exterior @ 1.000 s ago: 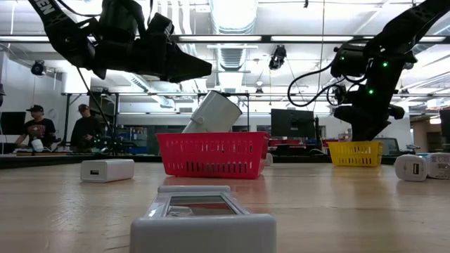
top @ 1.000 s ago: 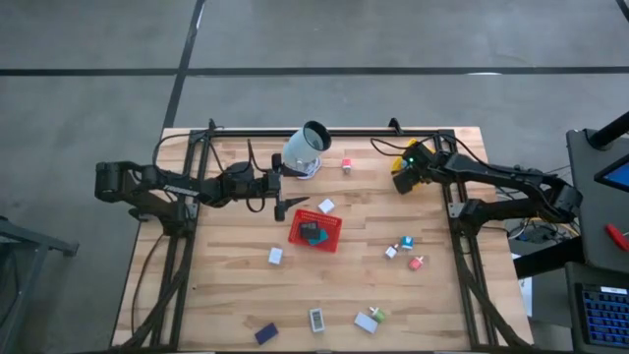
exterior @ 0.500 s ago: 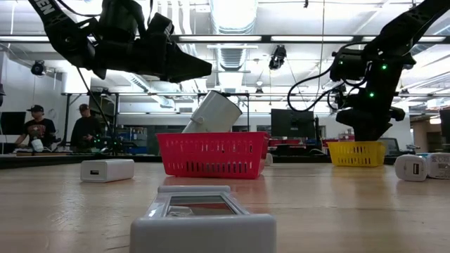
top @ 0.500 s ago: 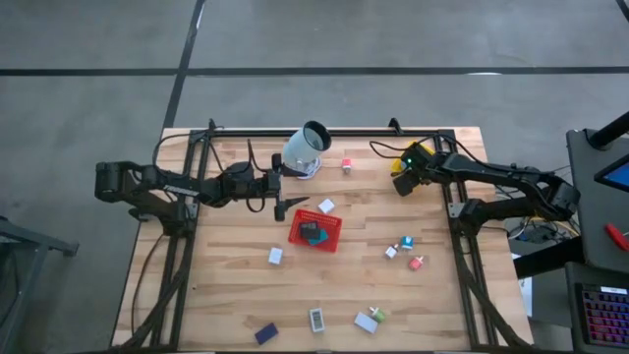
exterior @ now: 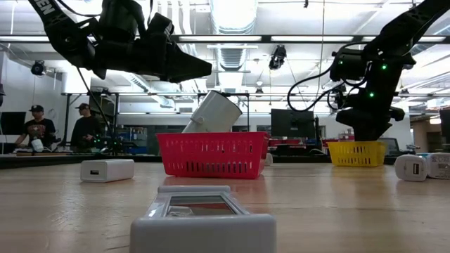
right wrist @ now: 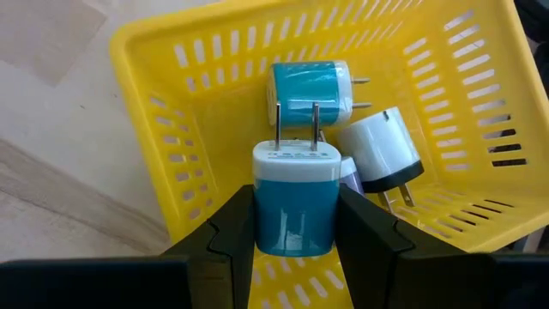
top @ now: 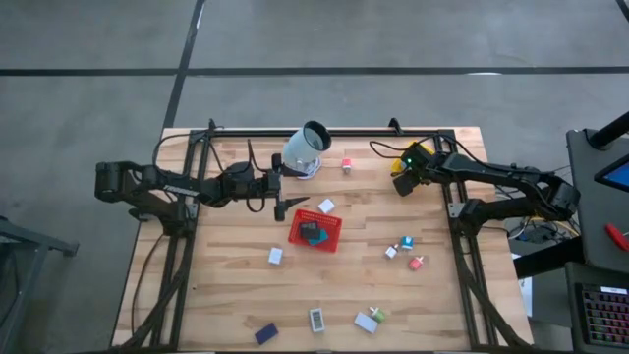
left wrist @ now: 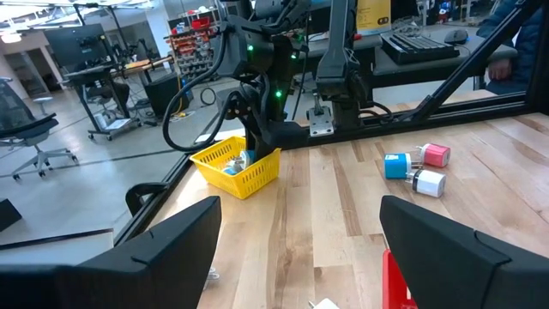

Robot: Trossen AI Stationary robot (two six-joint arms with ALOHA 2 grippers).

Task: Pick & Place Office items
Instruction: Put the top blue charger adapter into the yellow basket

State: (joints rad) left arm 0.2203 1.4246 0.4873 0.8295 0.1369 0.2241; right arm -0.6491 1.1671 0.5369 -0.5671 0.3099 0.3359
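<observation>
My right gripper [right wrist: 294, 236] is shut on a teal charger block with a white prong end [right wrist: 293, 202], over the yellow mesh basket [right wrist: 163, 94] at the table's far right [top: 417, 155]. In that basket lie another teal charger [right wrist: 310, 93] and a white-and-black one [right wrist: 379, 153]. My left gripper [top: 286, 190] hangs open above the table, level, just left of the red basket [top: 316, 231], with nothing between its fingers [left wrist: 296, 257]. Other office items lie loose on the wood: a white block [top: 275, 256], a dark blue one [top: 265, 333] and a pink-white one [top: 347, 164]. My right gripper pinches the teal charger's two opposite side faces [right wrist: 268, 225] between its two fingers [right wrist: 225, 236]. The fingers slant down from above. The charger hangs clear above the yellow basket's inside, its white end and two prongs [right wrist: 296, 127] pointing away from the gripper.
A pale cup [top: 307, 147] leans at the far edge behind the red basket. A white block [top: 326, 206] lies by that basket. A teal, white and pink cluster [top: 405, 251] lies right of centre. A white rectangle [top: 316, 320] and a white-green piece [top: 371, 319] lie near the front edge.
</observation>
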